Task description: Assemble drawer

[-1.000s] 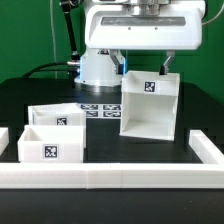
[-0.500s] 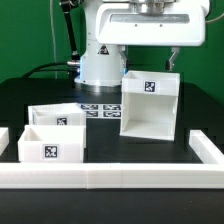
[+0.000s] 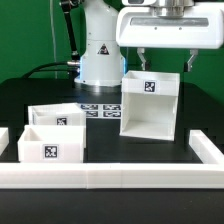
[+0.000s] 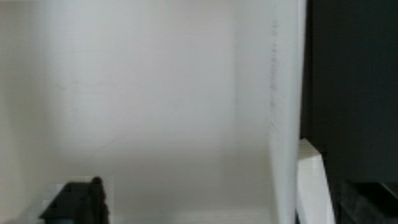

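You are at the approach to a grasp: the gripper (image 3: 163, 63) hangs above the box housing (image 3: 150, 105), its jaws spread wide and holding nothing. The housing stands upright toward the exterior view's right edge of the surface (image 3: 202, 120), about midway from back to front. The two trays (image 3: 52, 132) sit close together near the front corner on the exterior view's left, just behind the rail (image 3: 110, 178) that runs along the front edge. Judging by the wrist view, the jaws straddle the housing's side wall, so your next move is probably a straight descent and a close on that wall. Keep it centred, since a thin wall can slip or tip. The tray knobs are not visible. The marker board (image 3: 100, 108) is partly hidden behind the trays and housing. The wrist view shows little beyond white wall (image 4: 143, 100).
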{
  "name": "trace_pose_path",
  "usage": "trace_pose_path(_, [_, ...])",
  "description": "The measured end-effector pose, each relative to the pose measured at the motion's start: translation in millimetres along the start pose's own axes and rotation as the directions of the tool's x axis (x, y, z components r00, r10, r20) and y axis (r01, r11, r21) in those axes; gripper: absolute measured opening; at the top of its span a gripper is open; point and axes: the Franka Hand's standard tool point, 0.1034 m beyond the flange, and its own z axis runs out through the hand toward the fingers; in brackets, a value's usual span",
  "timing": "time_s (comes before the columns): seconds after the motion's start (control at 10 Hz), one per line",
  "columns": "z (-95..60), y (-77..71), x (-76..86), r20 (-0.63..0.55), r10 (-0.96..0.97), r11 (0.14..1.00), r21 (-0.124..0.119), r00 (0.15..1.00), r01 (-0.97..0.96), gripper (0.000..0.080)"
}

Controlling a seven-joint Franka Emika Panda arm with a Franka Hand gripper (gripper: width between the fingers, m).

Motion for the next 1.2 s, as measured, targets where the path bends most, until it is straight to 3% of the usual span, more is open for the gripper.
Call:
trace_pose_path(0.3, [20.7, -7.3, -17.8, 0.019, -0.014, 1.0, -0.008, 1.0, 0.014, 0.065])
trace_pose_path(0.7, [29.4, -7.3, -21.1, 0.036, -0.017, 1.0, -0.014, 0.999, 0.018, 0.0638])
trace_pose_path(0.9, [32.5, -6.9, -21.9, 0.041, -0.017, 1.0, -0.015, 0.999, 0.018, 0.0275])
trace_pose_path(1.0, [32.5, -7.0, -21.9, 0.041, -0.019, 1.0, -0.015, 0.999, 0.019, 0.0275])
trace_pose_path(1.2, [32.4, -7.0, -21.7, 0.04, -0.025, 1.0, -0.014, 0.999, 0.025, 0.0036])
